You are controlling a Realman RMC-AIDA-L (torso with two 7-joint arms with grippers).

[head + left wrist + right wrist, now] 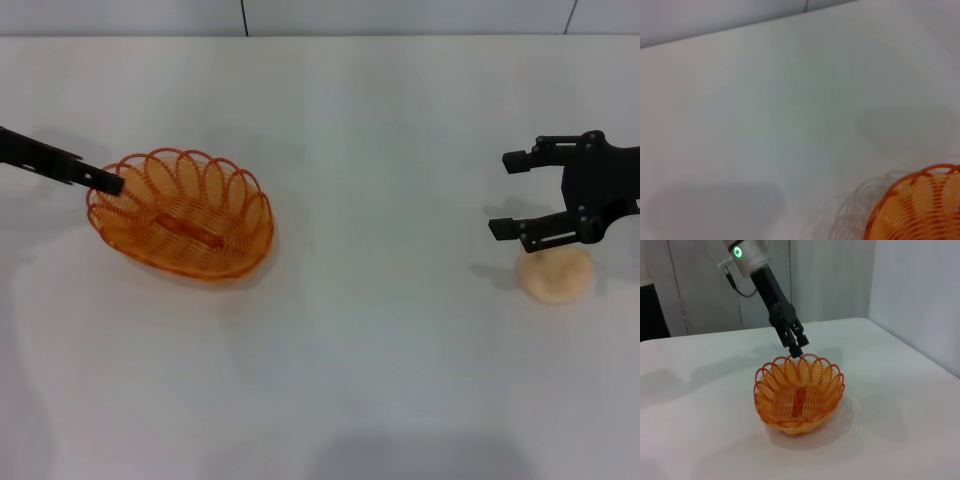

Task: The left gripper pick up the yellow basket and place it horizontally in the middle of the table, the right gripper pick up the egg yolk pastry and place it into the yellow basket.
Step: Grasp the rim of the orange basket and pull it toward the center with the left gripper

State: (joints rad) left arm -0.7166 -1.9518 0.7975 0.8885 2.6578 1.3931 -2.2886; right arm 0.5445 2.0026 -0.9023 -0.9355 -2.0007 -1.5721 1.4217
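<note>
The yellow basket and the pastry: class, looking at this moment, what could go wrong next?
The left gripper is open at the rim of the yellow basket, which sits tilted and well left of the middle of the table. It may slip or swing when moved. The right gripper hangs open beside the egg yolk pastry, not around it, so closing now would likely miss or nudge it.

A wide bare stretch of tabletop (400, 330) lies between the yellow basket (185, 215) on the left and the egg yolk pastry (555, 275) on the right, with nothing standing in that middle ground. The left gripper (105, 182) reaches in at the basket's outer rim, blocking that side. The right gripper (518, 194) hangs with its jaws spread just above and behind the pastry, leaving the pastry's near side free.
</note>
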